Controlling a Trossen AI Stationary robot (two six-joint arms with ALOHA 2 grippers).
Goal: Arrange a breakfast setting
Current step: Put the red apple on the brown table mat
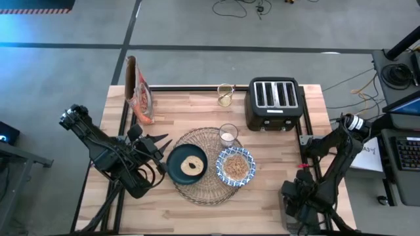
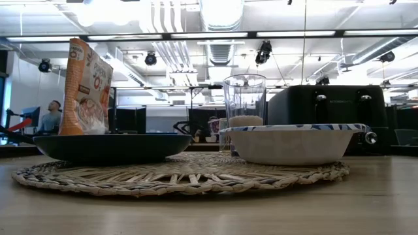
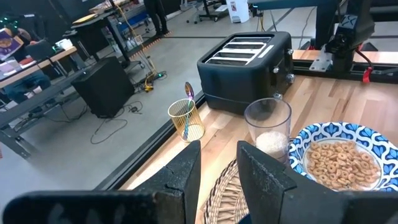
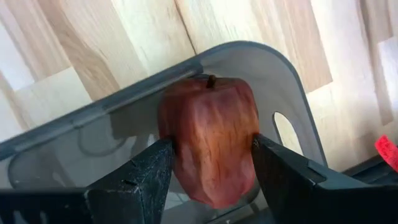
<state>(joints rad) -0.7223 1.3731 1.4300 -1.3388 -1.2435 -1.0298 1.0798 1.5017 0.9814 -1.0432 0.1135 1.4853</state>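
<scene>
The round straw placemat (image 1: 205, 187) lies mid-table. On it stand the dark teal plate (image 1: 177, 172) with a bread ring, the blue-and-white bowl (image 1: 235, 166) of cereal, and the clear glass (image 1: 228, 135). A utensil stands in a gold wire cup (image 1: 225, 95) at the far edge. My left gripper (image 1: 159, 145) is open and empty just left of the plate, and it points across the mat in the left wrist view (image 3: 217, 168). My right gripper (image 4: 211, 165) is at the near right corner, open around a red apple (image 4: 211, 137) over a grey bin (image 4: 267, 68). My right gripper has the apple's two opposite sides (image 4: 177, 146) between its two open fingers, coming from above and pointing down. The apple's stem end (image 4: 211, 81) faces sideways, toward the bin's wall. Whether the apple touches the bin's floor I cannot tell.
A black four-slot toaster (image 1: 274, 103) stands at the far right. A snack bag (image 1: 139, 92) stands at the far left. The grey bin (image 1: 287, 208) sits at the table's near right corner under my right arm. Bare wood lies along the near edge.
</scene>
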